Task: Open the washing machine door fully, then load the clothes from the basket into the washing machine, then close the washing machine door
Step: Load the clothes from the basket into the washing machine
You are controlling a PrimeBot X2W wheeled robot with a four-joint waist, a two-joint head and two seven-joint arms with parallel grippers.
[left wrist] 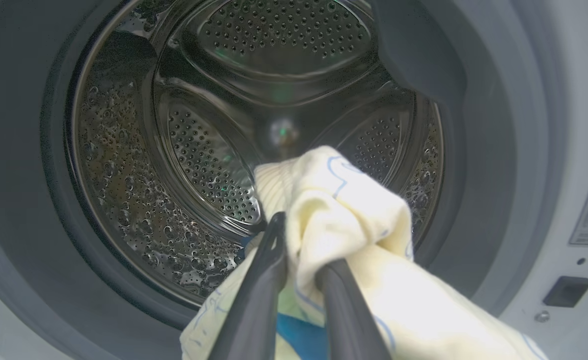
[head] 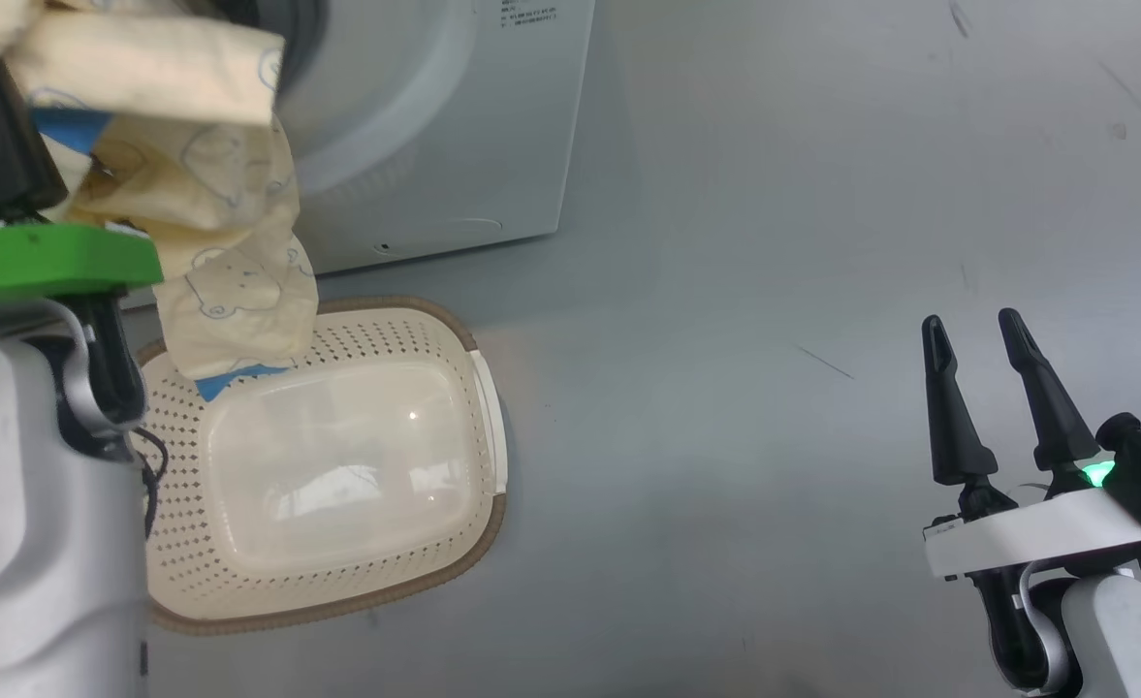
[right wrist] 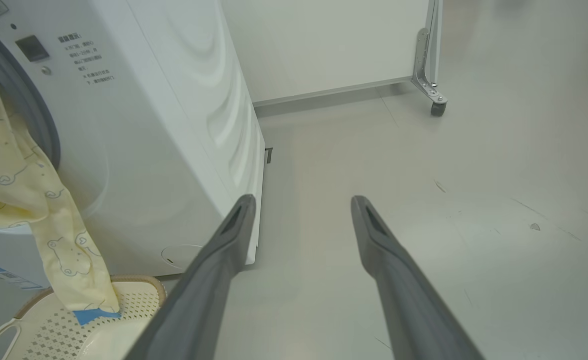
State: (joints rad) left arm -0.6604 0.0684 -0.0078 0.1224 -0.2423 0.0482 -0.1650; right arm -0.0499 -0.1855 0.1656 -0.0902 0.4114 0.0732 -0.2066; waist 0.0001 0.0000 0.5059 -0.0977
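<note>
Two dark fingers of your left gripper (left wrist: 301, 245) were pinched tight on a bunch of the clothes (left wrist: 343, 200), pale yellow fabric with thin blue drawings. A strip of blue cloth (left wrist: 301, 337) showed between the fingers lower down. You held that bundle right at the mouth of the washing machine (head: 454, 145), in front of its grey rubber seal (left wrist: 19, 165) and the steel drum (left wrist: 209, 160) behind it. The left wrist view looked straight into the drum.

From the grip the rest of the clothes hung down the machine's front. The lowest end, with a blue edge, came down over the perforated wall of the basket (head: 478, 523) on the side nearest the machine. You could not tell whether that end rested on the basket or only hung over it. The basket stood on the floor (head: 774, 310) just in front of the machine, its glossy bottom catching the light.

Your right gripper (head: 971, 320) was well apart from all this, off to your right above the floor, its fingers spread wide and holding nothing. Farther off, beyond the machine's side, a pale panel (right wrist: 323, 45) stood on a small wheel (right wrist: 437, 109).
</note>
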